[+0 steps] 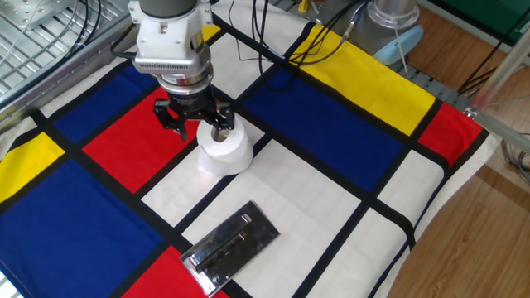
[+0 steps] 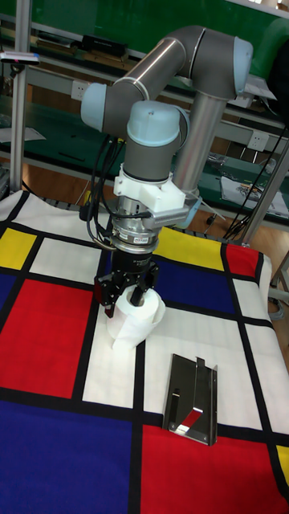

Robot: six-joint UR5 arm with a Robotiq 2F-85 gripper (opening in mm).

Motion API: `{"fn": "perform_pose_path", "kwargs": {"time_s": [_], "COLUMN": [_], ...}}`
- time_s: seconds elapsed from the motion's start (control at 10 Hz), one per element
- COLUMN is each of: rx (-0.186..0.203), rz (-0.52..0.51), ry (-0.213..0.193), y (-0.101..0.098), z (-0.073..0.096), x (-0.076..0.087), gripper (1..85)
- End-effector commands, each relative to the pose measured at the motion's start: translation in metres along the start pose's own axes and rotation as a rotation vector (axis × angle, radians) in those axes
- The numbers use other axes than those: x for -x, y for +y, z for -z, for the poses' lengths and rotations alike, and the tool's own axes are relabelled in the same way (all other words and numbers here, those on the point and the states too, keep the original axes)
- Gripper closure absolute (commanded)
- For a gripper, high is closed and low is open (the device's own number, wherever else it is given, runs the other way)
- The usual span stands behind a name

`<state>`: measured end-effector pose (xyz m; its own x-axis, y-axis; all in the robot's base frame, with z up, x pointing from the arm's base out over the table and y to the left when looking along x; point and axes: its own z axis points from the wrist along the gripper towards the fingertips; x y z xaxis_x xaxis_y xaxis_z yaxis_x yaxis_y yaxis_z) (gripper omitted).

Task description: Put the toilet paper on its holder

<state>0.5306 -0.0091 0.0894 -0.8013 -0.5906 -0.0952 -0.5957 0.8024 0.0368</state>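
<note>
The tool (image 1: 202, 127) straddles the toilet paper's (image 1: 224, 151) wall, one finger in its core; soft, light, crushable. The holder (image 1: 230, 246) lies toward 6 o'clock.

You are viewing the table (image 1: 348, 190) from high at one side, and lower facing the arm (image 2: 172, 72); both share it.

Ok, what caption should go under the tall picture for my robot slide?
Robot gripper reaches down onto the upright toilet paper, with the shiny holder lying nearby.
</note>
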Motion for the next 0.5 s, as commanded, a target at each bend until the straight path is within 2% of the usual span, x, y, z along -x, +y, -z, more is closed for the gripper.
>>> {"fn": "perform_pose_path", "kwargs": {"time_s": [0.0, 0.1, 0.4], "rx": [0.019, 0.034, 0.038], "rz": [0.022, 0.041, 0.090], "ry": [-0.008, -0.016, -0.014], "y": [-0.002, -0.007, -0.026], "z": [-0.001, -0.003, -0.007], "x": [0.003, 0.007, 0.013], "gripper": [26.7, 26.0, 25.3]}}
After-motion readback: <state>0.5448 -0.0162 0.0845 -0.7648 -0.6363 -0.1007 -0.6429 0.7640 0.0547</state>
